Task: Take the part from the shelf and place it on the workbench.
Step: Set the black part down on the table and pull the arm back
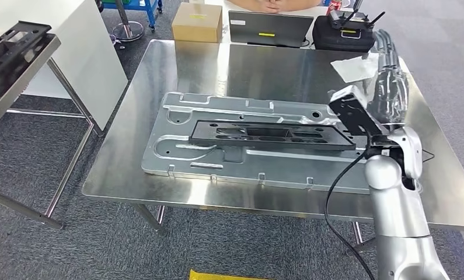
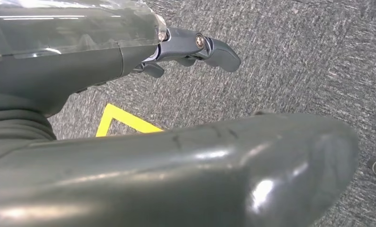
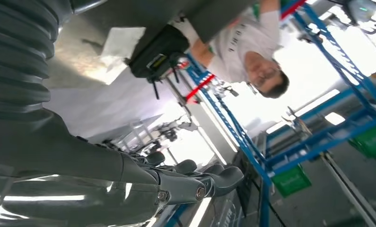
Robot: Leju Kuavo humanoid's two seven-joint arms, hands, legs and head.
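Part (image 1: 270,134) flat on workbench (image 1: 276,67)

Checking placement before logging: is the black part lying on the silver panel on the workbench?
Yes, the black part lies flat on the silver panel.

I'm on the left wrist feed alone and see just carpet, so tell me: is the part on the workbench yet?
Observer: Yes, the black part lies flat on the silver panel on the workbench.
Operator: Is the right hand on it?
Observer: No, the right hand is raised apart from it, holding nothing.
Operator: Anything on the shelf?
Observer: Another black part lies on the shelf.
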